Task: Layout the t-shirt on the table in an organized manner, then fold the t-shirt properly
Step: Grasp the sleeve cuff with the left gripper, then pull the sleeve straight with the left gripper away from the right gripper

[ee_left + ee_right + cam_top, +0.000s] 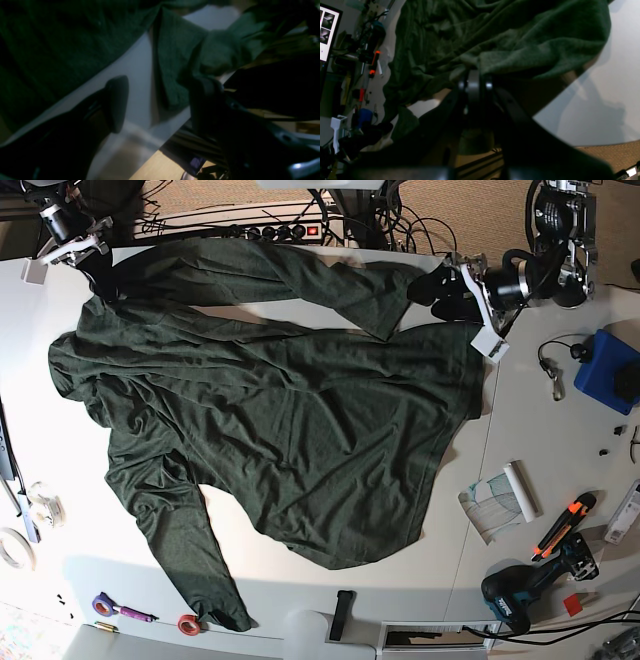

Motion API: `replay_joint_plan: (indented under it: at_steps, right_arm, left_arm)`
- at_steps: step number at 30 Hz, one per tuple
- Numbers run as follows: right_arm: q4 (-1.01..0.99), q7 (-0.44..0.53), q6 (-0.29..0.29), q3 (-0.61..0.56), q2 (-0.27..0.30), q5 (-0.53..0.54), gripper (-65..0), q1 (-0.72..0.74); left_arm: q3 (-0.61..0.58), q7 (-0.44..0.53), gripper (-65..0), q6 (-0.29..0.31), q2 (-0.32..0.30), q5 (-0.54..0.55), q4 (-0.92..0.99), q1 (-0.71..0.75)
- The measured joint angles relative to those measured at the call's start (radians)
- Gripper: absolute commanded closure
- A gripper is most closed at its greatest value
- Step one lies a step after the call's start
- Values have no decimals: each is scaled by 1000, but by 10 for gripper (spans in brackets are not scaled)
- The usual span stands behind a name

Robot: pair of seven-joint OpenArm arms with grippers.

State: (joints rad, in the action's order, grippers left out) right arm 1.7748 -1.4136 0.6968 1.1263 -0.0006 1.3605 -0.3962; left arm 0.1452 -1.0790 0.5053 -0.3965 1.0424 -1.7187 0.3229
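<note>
One sleeve [330, 285] of the t-shirt [280, 420], spread across the surface [540, 430], lies just beside the left gripper [162, 85], whose jaws are spread; the right gripper [473, 75] pinches the shirt's opposite far corner.

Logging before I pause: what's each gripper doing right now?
Left gripper: open.
Right gripper: closed on the t-shirt.

T-shirt [280, 420] spread on tbl [540, 420], drill [530, 585] nearby
</note>
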Motion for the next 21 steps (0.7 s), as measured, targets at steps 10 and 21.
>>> replay_joint_plan:
  at_steps: [10, 21]
  right_arm:
    - [0, 0, 0, 0, 0, 0, -13, 0]
    - [0, 0, 0, 0, 0, 0, -13, 0]
  left_arm:
    - [-23, -38, -347, 3, 28, 21, 2, -2]
    - [-164, 5, -235, 6, 31, -45, -2, -23]
